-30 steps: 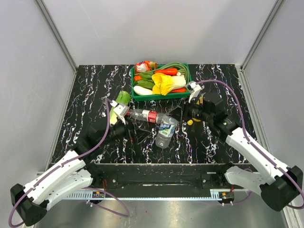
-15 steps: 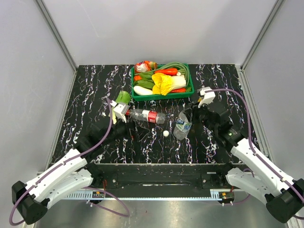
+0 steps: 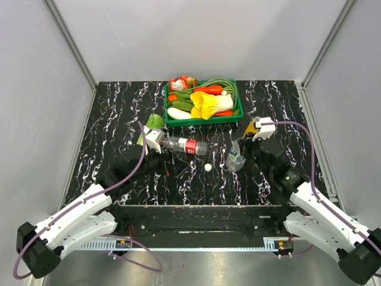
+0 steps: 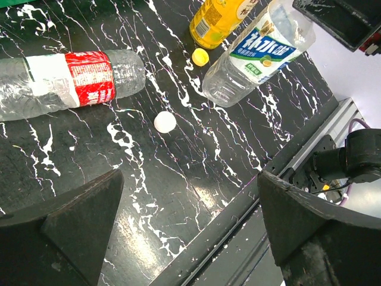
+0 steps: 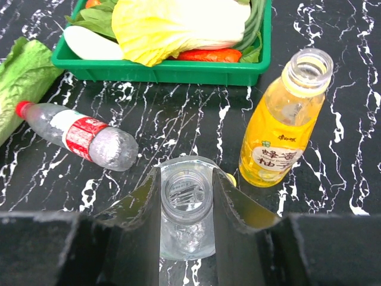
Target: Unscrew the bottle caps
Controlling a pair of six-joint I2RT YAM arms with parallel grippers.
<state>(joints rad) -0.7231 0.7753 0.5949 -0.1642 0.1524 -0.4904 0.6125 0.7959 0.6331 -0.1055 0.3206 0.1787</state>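
My right gripper point(image 5: 186, 192) is shut on the neck of a clear blue-label bottle point(image 3: 234, 157), whose mouth point(image 5: 186, 196) is open; the bottle also shows in the left wrist view point(image 4: 256, 50). A white cap point(image 3: 208, 167) lies loose on the table, also in the left wrist view point(image 4: 165, 122). A yellow cap point(image 4: 200, 56) lies beside the open yellow juice bottle point(image 5: 286, 134). A red-label bottle point(image 3: 184, 145) lies on its side with its red cap point(image 5: 22, 108) on. My left gripper point(image 4: 189, 196) is open and empty, near this bottle's cap end point(image 3: 159, 161).
A green tray point(image 3: 202, 118) of vegetables stands at the back, its front wall in the right wrist view point(image 5: 172, 70). A lettuce leaf point(image 3: 153, 122) lies left of it. The table's front edge point(image 4: 286, 173) runs below my left gripper.
The right gripper has carried the blue-label bottle to the right and tilted it more upright. The white cap has dropped onto the table. The left gripper has sunk a little.
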